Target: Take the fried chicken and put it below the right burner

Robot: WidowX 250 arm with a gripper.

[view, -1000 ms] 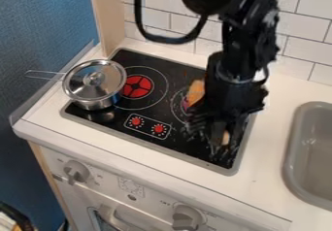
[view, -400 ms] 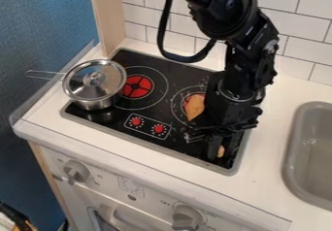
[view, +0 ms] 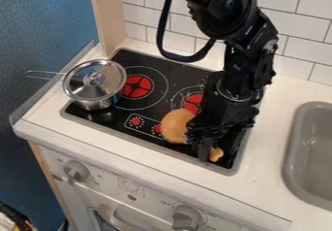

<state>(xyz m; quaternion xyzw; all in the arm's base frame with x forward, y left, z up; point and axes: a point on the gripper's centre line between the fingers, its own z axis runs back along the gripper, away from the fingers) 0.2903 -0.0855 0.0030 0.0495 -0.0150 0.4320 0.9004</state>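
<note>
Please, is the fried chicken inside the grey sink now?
No, the chicken is at the front part of the stove, beside the right burner, outside the sink.

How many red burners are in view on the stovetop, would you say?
2: the left burner, beside the pot, and the right burner, partly covered by the arm. The arm may hide others.

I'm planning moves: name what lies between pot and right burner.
The left burner's red centre lies between the pot and right burner, in the camera view.
</note>
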